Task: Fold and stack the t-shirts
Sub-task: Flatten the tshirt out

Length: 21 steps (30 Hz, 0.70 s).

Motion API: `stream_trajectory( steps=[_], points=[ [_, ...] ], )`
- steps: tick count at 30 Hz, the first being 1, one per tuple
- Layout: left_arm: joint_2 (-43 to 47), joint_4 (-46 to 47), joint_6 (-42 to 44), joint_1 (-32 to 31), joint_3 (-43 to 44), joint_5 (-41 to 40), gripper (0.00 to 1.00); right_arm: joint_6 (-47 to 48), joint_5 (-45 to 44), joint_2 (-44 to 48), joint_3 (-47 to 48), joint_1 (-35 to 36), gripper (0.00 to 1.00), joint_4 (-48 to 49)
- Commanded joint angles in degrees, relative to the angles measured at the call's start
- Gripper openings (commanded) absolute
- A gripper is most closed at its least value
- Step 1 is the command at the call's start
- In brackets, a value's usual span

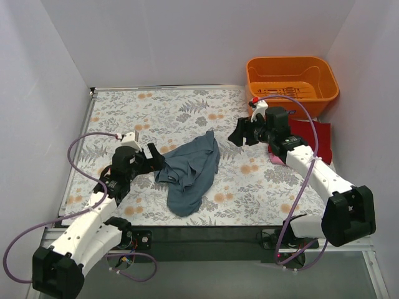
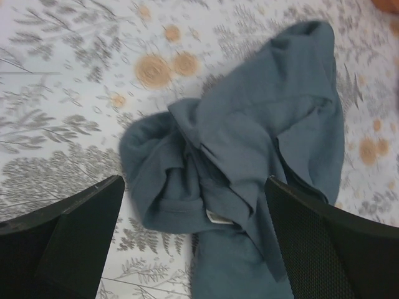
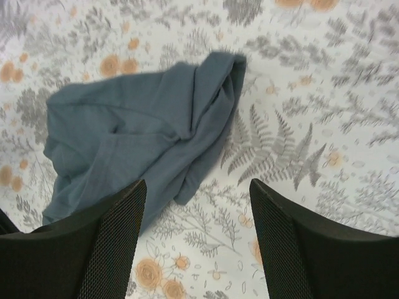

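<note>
A slate blue-grey cloth t-shirt (image 1: 190, 171) (image 2: 249, 162) (image 3: 137, 137) lies crumpled and unfolded on the floral-patterned desk (image 1: 156, 106), in the stretch between the two sets of jaws. The left jaws stand spread wide and hold nothing. In the left wrist view their black fingers (image 2: 68, 237) frame the bunched collar end of the shirt, which sits just ahead of the gap and runs past the right-hand finger; whether that finger touches the cloth cannot be told. The right jaws are only partly open and empty, hanging over bare desk. The shirt lies ahead of them and off toward their left finger (image 3: 93, 249), clearly apart from both tips. Behind the right jaws, partly under the right arm (image 1: 312, 168), a dark red cloth t-shirt (image 1: 315, 134) lies flat. A sliver of pink cloth t-shirt (image 1: 276, 159) shows at its near edge, against the arm. An orange plastic basket (image 1: 292, 78) stands beyond the right jaws in the far corner, just past the red shirt.
</note>
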<state>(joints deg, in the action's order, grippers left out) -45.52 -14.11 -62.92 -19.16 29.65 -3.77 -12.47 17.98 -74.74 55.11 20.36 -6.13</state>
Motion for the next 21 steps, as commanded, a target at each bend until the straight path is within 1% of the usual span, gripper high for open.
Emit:
stream_trajectory(
  steps=[1, 2, 4, 5, 6, 8, 12, 18, 19, 20, 21],
  points=[
    [-3.6, 0.1, -2.1, -1.6, 3.7, 12.8, 0.88, -0.7, 0.6, -0.9, -4.3, 1.1, 0.62, -2.5],
    [-5.7, -0.4, -2.8, -4.5, 4.4, 12.7, 0.88, -1.1, 0.7, -0.7, -5.0, 1.3, 0.62, -2.5],
    [-7.9, -2.8, -3.5, -8.6, 7.6, 8.6, 0.87, -1.3, 0.7, 0.0, -6.3, 1.6, 0.62, -2.5],
    [-10.4, -3.8, -3.8, -12.7, 8.9, 7.0, 0.86, -1.3, 0.6, 0.6, -7.5, 1.9, 0.63, -2.5],
    [-11.6, -5.5, -4.4, -14.3, 10.1, 4.6, 0.85, -1.4, 0.1, 0.9, -8.1, 1.9, 0.63, -2.5],
    [-13.9, -6.5, -5.2, -17.6, 12.8, 4.1, 0.84, -1.7, 0.0, 1.7, -9.5, 2.0, 0.63, -2.5],
    [-19.2, -8.4, -4.5, -21.9, 15.2, 1.0, 0.79, -1.9, 1.0, 2.4, -11.2, 2.1, 0.63, -2.4],
    [-25.6, -11.4, -3.0, -28.3, 19.0, -6.2, 0.78, -2.2, 2.8, 2.8, -13.4, 2.2, 0.63, -1.1],
    [-27.4, -11.4, -3.4, -28.7, 19.7, -7.0, 0.78, -2.4, 3.0, 2.8, -13.7, 2.3, 0.63, -0.9],
    [-28.3, -11.4, -5.4, -28.9, 20.2, -9.3, 0.77, -2.7, 3.1, 2.9, -14.1, 2.3, 0.63, -0.6],
    [-29.3, -11.2, -6.9, -28.9, 21.4, -10.5, 0.74, -2.8, 3.4, 2.9, -14.5, 2.3, 0.63, -0.3]
  ],
)
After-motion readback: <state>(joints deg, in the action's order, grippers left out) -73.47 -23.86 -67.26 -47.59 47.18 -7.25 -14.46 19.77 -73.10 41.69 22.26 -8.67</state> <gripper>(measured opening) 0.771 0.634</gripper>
